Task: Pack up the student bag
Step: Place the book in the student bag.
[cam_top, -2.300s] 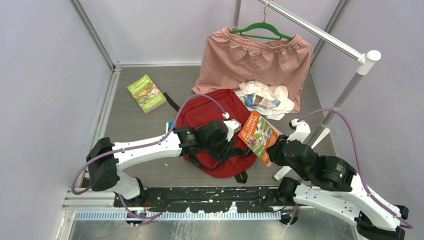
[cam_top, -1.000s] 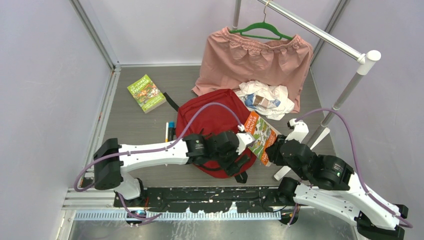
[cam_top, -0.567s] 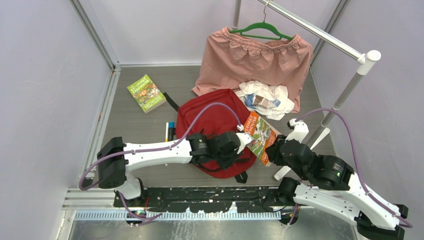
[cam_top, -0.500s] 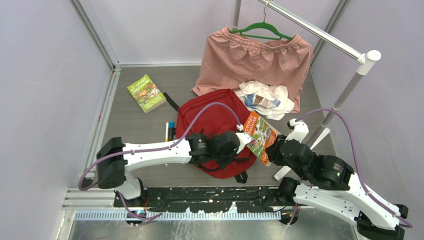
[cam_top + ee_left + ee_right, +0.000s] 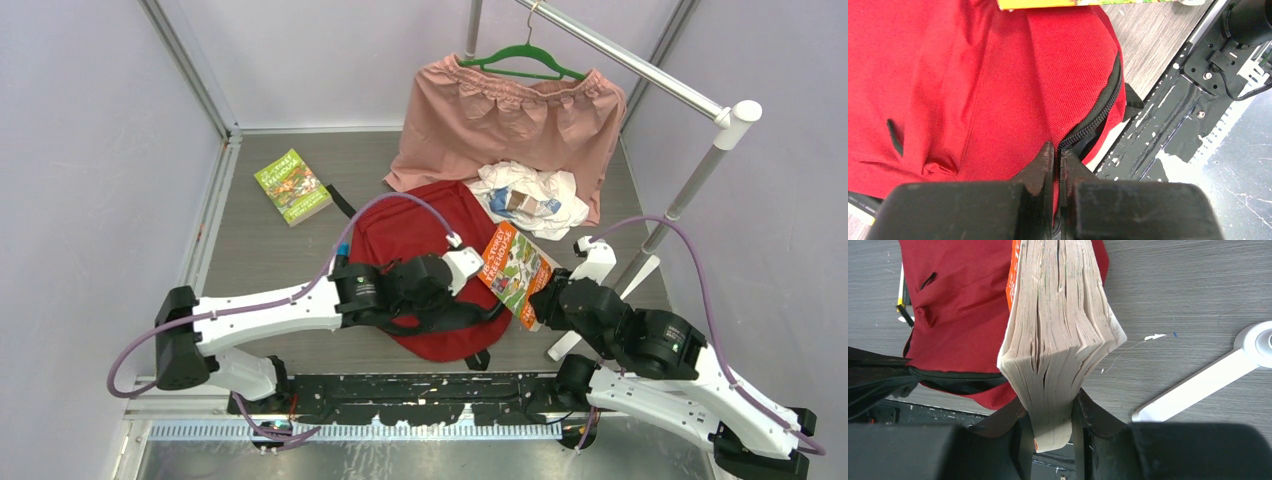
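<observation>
Left arm (image 5: pixel 270 305): reaches low from its base at the near left corner, stretched rightward, with the wrist over the near-right part of the bag (image 5: pixel 405 228)
Left pincer (image 5: pixel 1055 150): fingers together, tips pointing down at the black zipper (image 5: pixel 1098 112) on the bag's near rim; whether a pull or a fold of fabric is nipped between them cannot be told
Right arm (image 5: pixel 680 380): folded, elbow toward the right side, forearm pointing left and away, wrist just right of the bag
Right pincer (image 5: pixel 1050 415): clamped on the near end of a thick book (image 5: pixel 1060 315), one finger on each cover
Book: orange cover, held tilted above the tabletop (image 5: pixel 270 250), pages fanned, its left edge over the bag's right edge
Bag: dark red, lying in the middle of the tabletop between the two arms, just in front of the pink garment (image 5: pixel 500 110); black straps (image 5: pixel 440 322) bunch at its near side by the left wrist
Bag to left pincer: directly under the tips, met at the zipper line
Bag to right pincer: to the left of it, near but apart
</observation>
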Motion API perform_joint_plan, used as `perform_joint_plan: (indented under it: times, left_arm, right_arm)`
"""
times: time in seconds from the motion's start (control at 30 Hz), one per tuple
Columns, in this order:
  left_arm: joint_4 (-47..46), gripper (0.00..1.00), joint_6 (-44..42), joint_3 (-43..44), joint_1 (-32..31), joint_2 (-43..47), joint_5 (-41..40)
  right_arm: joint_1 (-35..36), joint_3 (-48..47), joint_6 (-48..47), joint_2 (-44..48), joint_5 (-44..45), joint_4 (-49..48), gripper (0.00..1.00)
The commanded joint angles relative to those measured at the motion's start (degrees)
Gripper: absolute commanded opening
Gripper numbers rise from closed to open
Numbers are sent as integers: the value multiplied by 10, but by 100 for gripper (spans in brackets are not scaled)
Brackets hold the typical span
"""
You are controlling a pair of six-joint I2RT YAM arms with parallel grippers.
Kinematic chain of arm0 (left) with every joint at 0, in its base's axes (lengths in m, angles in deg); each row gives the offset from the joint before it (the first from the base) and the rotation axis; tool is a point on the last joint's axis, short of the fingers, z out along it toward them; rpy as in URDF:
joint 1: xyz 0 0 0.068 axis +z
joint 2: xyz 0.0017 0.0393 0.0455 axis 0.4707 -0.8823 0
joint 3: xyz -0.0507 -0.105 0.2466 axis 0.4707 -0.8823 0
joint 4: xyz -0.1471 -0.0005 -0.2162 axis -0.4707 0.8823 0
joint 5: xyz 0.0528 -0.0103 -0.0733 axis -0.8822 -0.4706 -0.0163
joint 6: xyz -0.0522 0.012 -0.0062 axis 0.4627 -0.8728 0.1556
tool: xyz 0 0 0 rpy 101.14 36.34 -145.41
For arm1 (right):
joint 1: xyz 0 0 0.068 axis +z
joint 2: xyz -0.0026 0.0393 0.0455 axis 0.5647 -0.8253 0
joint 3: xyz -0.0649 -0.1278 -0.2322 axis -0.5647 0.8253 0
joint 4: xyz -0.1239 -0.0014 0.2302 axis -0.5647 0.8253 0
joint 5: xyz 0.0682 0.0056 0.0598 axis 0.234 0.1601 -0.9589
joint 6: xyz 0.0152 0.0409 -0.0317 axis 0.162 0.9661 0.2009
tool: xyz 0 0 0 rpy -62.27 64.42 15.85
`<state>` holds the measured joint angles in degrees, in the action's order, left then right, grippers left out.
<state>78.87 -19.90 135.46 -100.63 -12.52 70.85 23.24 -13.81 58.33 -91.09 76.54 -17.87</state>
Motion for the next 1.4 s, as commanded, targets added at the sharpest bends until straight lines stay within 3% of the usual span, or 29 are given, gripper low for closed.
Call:
perform_joint_plan:
  times: [0.0,0.23,0.4,0.63,0.93,1.07,1.37]
  left_arm:
    - [-48,0,-5,-13,9,60,-14]
    - [-27,0,2,-16,10,61,-13]
    - [-37,0,15,-30,14,82,-72]
    - [-51,0,27,-36,33,104,-79]
    - [-48,0,29,-13,46,112,-100]
    - [-55,0,16,4,47,126,-116]
    - [-93,0,31,10,50,153,-66]
  right_arm:
    - [3,-32,6,0,23,-54,1]
    - [3,-22,10,1,17,-61,1]
    - [2,-27,10,5,19,-52,1]
    - [2,-47,10,29,26,-29,1]
    - [2,-28,-44,33,-96,-87,1]
    - [3,-4,-39,10,-104,-99,1]
    - [3,9,-16,-13,-79,-111,1]
